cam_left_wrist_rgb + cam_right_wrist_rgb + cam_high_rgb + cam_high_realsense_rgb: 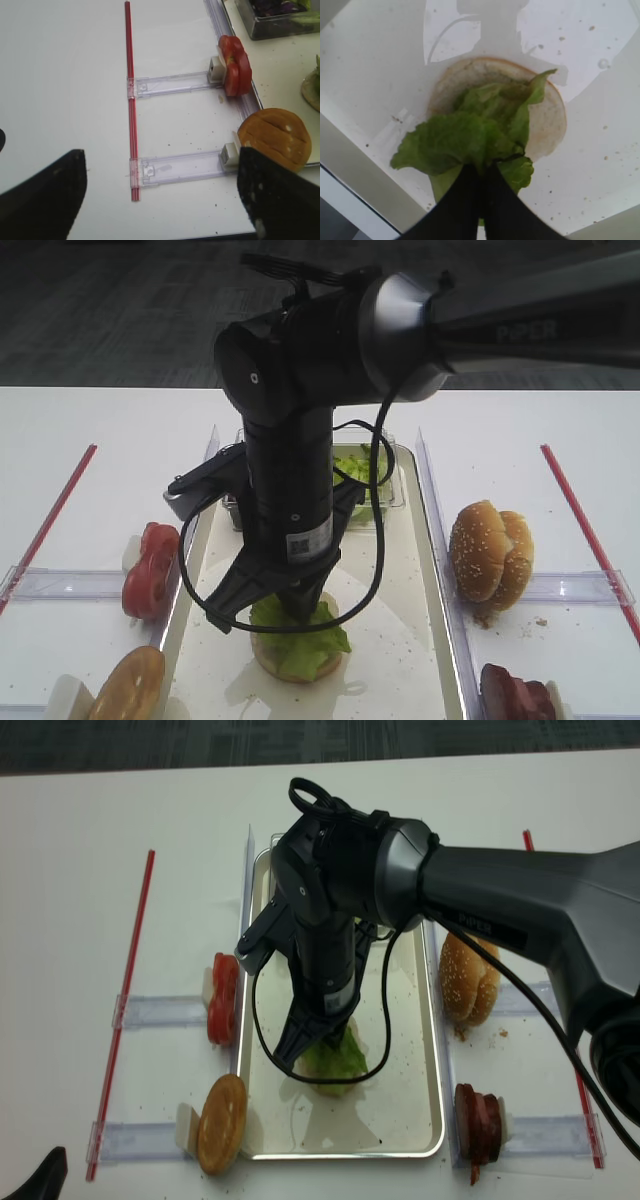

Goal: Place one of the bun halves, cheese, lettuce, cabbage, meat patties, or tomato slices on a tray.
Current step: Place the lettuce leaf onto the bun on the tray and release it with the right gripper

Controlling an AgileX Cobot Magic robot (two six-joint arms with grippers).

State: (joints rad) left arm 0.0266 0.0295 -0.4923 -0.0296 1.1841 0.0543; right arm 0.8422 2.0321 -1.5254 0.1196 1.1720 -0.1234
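Pinching one lettuce [470,130] | right tool [482,172] | one bun half [547,125] | one tray [395,660]

Bright, even light from overhead washes out the white tabletop [90,420] around me. My right arm throws a hard-edged shadow down the tray [600,165], where wet spots glint. In my right wrist view my hand [482,200] is a soft dark blur; in the left wrist view my left hand's fingers [280,200] are black and unfocused. The front high view is soft and slightly hazy.
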